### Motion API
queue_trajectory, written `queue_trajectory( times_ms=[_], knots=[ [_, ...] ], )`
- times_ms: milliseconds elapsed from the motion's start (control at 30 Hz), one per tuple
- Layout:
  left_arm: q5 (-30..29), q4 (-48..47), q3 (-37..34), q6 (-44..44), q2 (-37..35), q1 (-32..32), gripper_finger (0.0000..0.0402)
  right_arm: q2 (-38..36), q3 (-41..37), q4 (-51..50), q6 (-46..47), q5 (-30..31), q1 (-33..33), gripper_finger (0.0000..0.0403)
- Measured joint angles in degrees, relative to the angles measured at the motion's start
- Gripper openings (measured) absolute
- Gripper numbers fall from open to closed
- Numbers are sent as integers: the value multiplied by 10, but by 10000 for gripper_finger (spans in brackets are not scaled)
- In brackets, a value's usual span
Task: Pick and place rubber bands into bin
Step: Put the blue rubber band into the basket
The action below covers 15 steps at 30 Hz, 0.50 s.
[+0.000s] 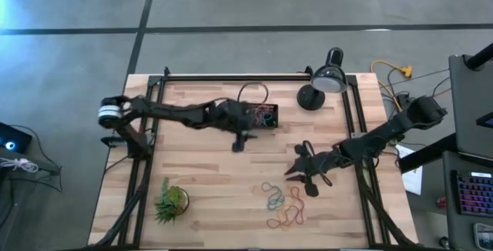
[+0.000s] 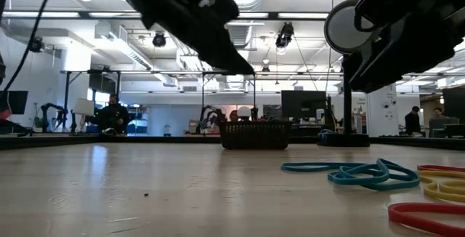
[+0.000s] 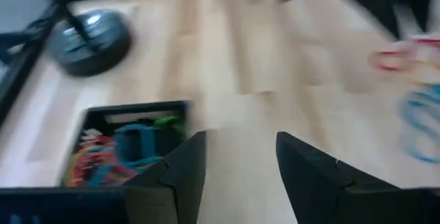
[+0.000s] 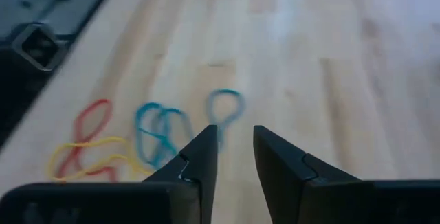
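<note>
The bin [image 1: 263, 116], a small black tray, stands at the table's far middle with several coloured rubber bands [image 3: 110, 159] inside. My left gripper [image 1: 240, 143] hangs open just on the near side of it, above the wood, with nothing between its fingers [image 3: 240, 136]. More rubber bands [image 1: 282, 205] in blue, red, yellow and orange lie loose on the wood near the front edge. My right gripper [image 1: 293, 172] is open above the table just beyond them. The nearest blue loop [image 4: 225, 106] lies ahead of its fingertips [image 4: 236, 129].
A black desk lamp [image 1: 326, 80] with a round base [image 3: 93, 40] stands at the far right, beside the bin. A spiky green plant [image 1: 171, 202] sits near the front left. Black frame rails run along the table's left and right sides.
</note>
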Motion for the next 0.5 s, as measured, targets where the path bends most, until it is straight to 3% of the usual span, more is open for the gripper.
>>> queue_trajectory(
  times_ms=[300, 500],
  knots=[
    [-10, 13, -100, -13, -107, -106, 161, 153, 30, 59, 26, -78, 17, 100],
    [-36, 71, -154, -37, -150, -132, 161, 233, 77, 56, 32, -138, 25, 94]
  ],
)
